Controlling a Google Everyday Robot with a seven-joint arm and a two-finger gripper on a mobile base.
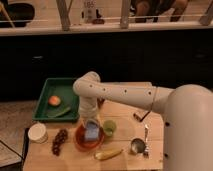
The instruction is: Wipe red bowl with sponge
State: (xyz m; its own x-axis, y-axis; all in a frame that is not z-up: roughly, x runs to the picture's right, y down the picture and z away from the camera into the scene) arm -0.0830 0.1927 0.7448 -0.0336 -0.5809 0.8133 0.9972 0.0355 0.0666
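Note:
The red bowl (85, 142) is a shallow orange-red dish near the front of the wooden table. The light-blue sponge (91, 134) hangs over it, right of centre. My gripper (90, 123) reaches straight down over the bowl from the white arm and is at the sponge's top edge, appearing to hold it. The green cup (109, 128) stands just right of the bowl.
A green tray (46, 91) at the back left holds an orange fruit (54, 100) and a green vegetable (61, 112). A white round container (38, 132), dark grapes (60, 141), a banana (108, 154), a metal cup (138, 145) and a spoon (146, 133) lie around the bowl.

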